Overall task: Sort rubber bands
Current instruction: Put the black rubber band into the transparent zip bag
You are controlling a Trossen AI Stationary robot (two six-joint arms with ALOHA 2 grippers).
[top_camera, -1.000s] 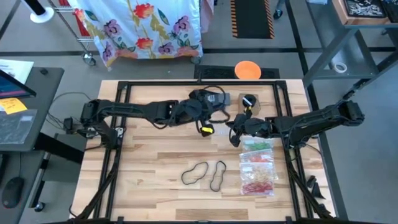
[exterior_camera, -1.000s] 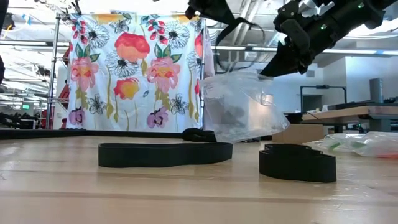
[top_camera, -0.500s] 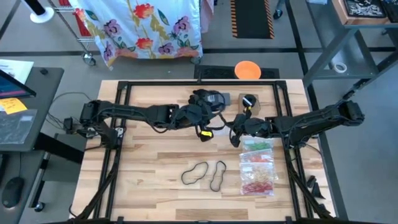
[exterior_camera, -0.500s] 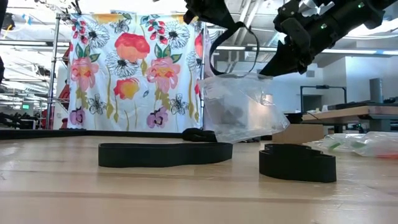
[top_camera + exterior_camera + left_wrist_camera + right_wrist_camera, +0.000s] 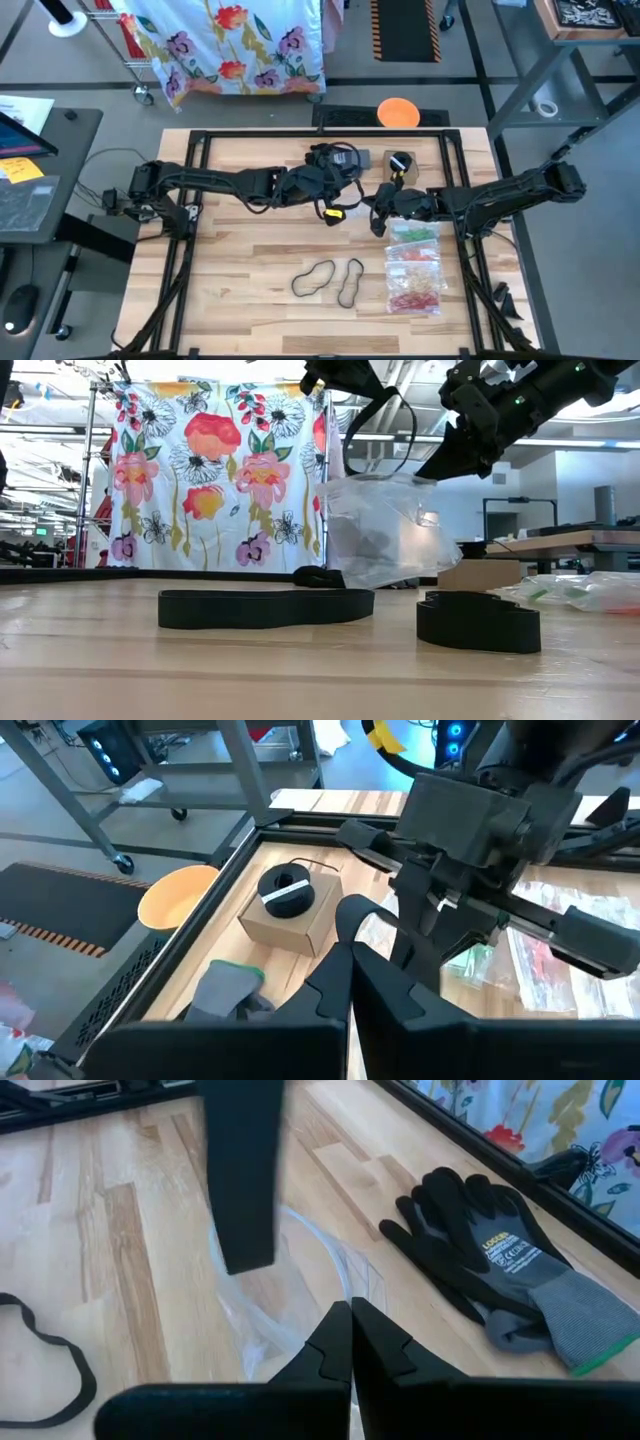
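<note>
My left gripper is up over the table's middle, shut on a black rubber band that hangs as an open loop. Just right of it my right gripper is shut on a clear plastic bag. The bag hangs under the band, and its bottom is near the table. Two more black rubber bands lie flat on the wood nearer the front edge. Flat clear bags with green, orange and red rubber bands lie at the right. My left gripper pinches the black band's upper part between its two shut fingers, which slant down from the table's left. The band hangs clear of the table, slack, above the bag's mouth. My right gripper pinches the clear bag's top edge, its fingers slanting down from the table's right. The bag hangs below them with its mouth upward; I cannot tell whether one layer or both are held.
A black glove with a grey cuff lies at the far side of the table. Beside it stand a small cardboard box with a black roll on top and an orange bowl. Black frame rails run round the tabletop.
The black band under my left gripper has swung and now hangs lower as a wider open loop above the bag's mouth. Both grippers have kept their places and stayed shut.
</note>
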